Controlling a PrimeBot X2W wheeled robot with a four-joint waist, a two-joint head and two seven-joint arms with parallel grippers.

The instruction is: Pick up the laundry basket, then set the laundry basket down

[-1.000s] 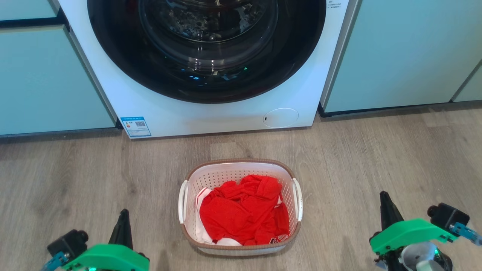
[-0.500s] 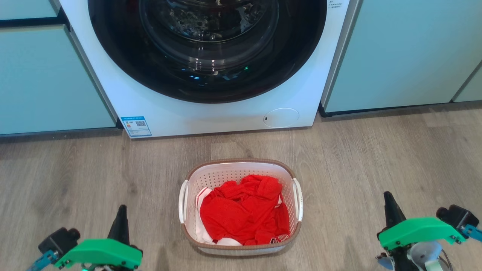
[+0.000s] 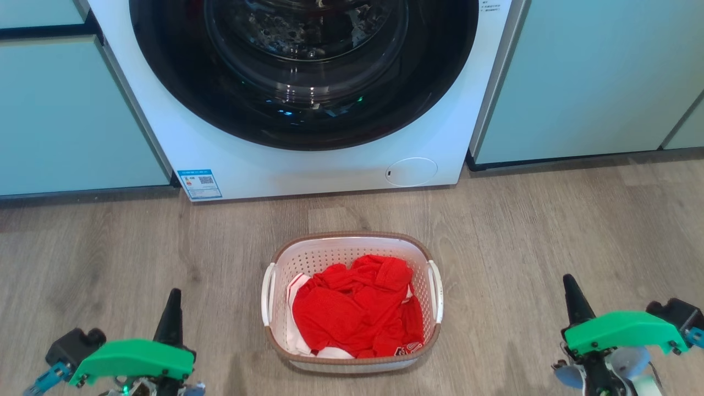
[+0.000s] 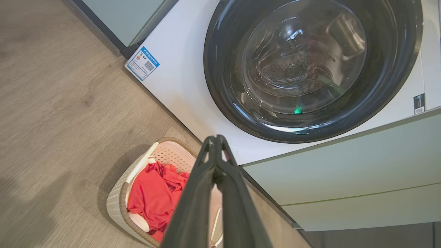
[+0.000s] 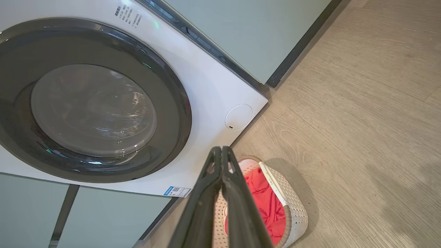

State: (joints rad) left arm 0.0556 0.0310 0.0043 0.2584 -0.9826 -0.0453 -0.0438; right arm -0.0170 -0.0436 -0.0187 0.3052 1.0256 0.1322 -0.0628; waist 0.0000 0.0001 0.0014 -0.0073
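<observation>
The left gripper (image 3: 172,300) hung at the lower left, fingers pressed together on nothing; the right gripper (image 3: 570,289), likewise closed and empty, hung at the lower right. The laundry basket (image 3: 352,236) sat on the floor (image 3: 522,220) between them, apart from both, before the washer (image 3: 330,170), red clothes (image 3: 352,308) inside.
</observation>
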